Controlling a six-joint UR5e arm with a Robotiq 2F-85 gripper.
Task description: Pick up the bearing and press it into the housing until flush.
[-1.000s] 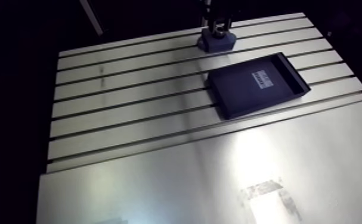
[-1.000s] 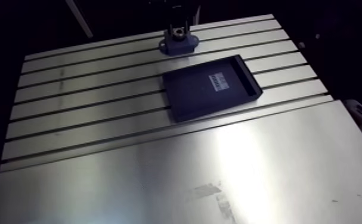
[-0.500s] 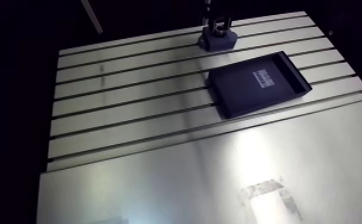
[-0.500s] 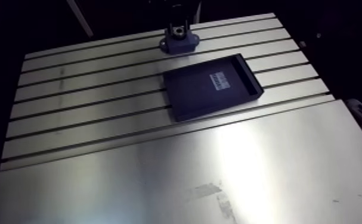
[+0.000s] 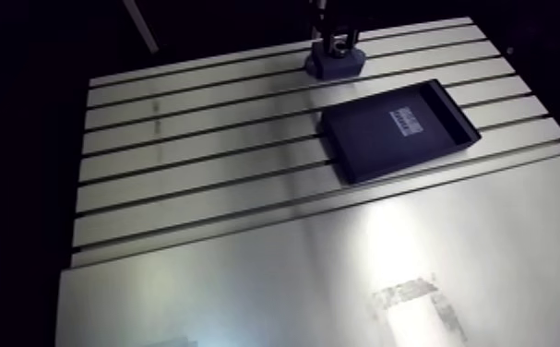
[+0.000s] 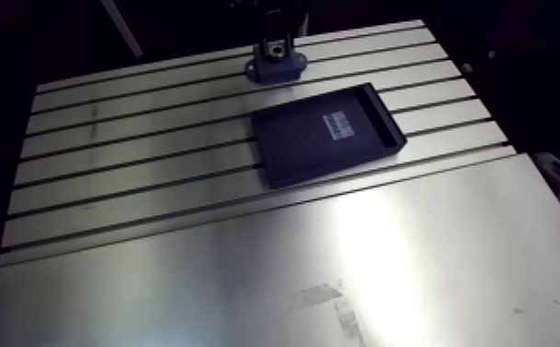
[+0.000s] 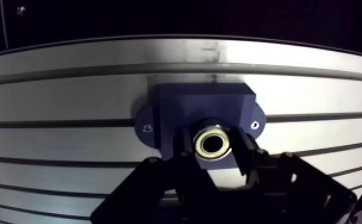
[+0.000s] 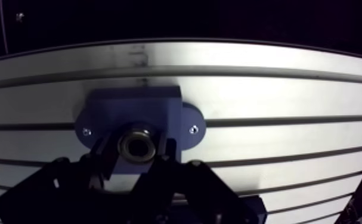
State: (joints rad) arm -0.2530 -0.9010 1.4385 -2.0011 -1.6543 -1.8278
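The dark blue housing (image 7: 198,104) stands on the slotted table at its far edge, also seen in the arm view as the housing (image 5: 335,63). In the wrist view a metal ring bearing (image 7: 213,144) with a bright inner rim sits over the middle of the housing. My gripper (image 7: 213,140) is shut on it, one black finger (image 7: 185,143) pressed to each side. How deep the bearing sits in the housing's bore is hidden. In the arm view the gripper (image 5: 336,41) comes straight down onto the housing.
A shallow black tray (image 5: 399,129) with a small label lies on the slotted table (image 5: 200,157), nearer than the housing and to its right. A smooth metal plate (image 5: 292,277) covers the near part. The table's far edge runs just behind the housing.
The arm view has shifted slightly, so the camera moved a little. The gripper stays over the housing; tray and housing have not moved on the table.
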